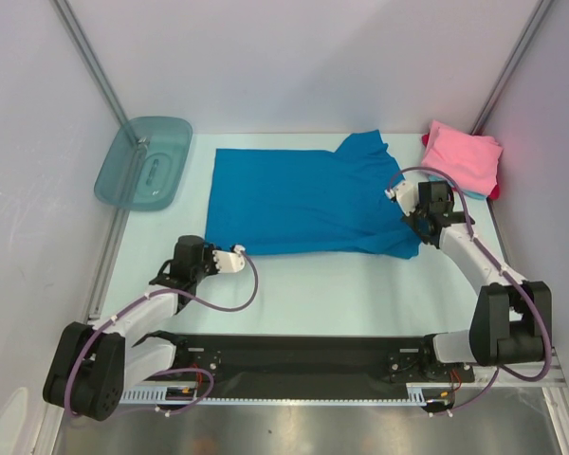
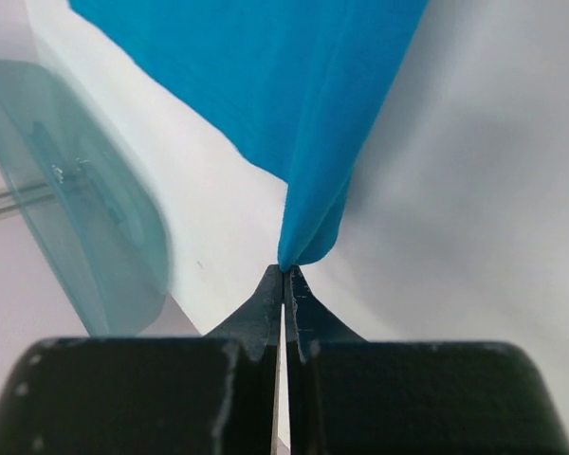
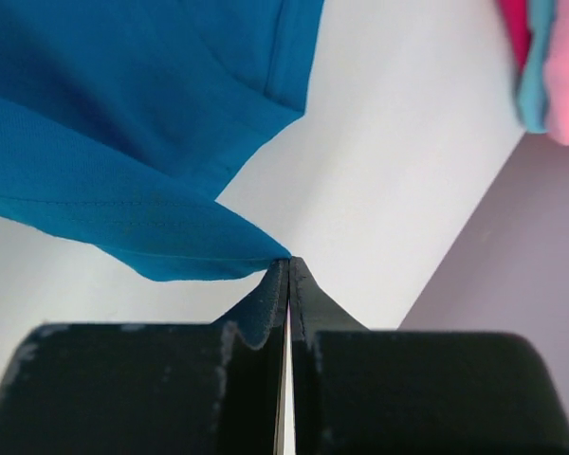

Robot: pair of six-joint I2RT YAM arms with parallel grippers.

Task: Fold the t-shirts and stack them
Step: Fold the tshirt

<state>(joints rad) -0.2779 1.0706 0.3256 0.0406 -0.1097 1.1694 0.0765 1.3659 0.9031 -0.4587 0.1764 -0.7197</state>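
A bright blue t-shirt [image 1: 303,199] lies spread flat across the middle of the table. My left gripper [image 1: 241,253] is at its near left hem, shut, with a corner of the blue cloth [image 2: 308,190] pinched at the tips [image 2: 284,271]. My right gripper [image 1: 396,194] is at the shirt's right side, also shut [image 3: 289,262], pinching a fold of the blue t-shirt [image 3: 123,218]. A folded pink t-shirt [image 1: 463,156] tops a stack at the back right. Light blue [image 3: 536,66] and red [image 3: 514,28] edges show beneath it.
A translucent teal plastic tub [image 1: 144,161] sits at the back left corner, seen close on the left in the left wrist view [image 2: 85,218]. Pale walls with metal posts close in the table on three sides.
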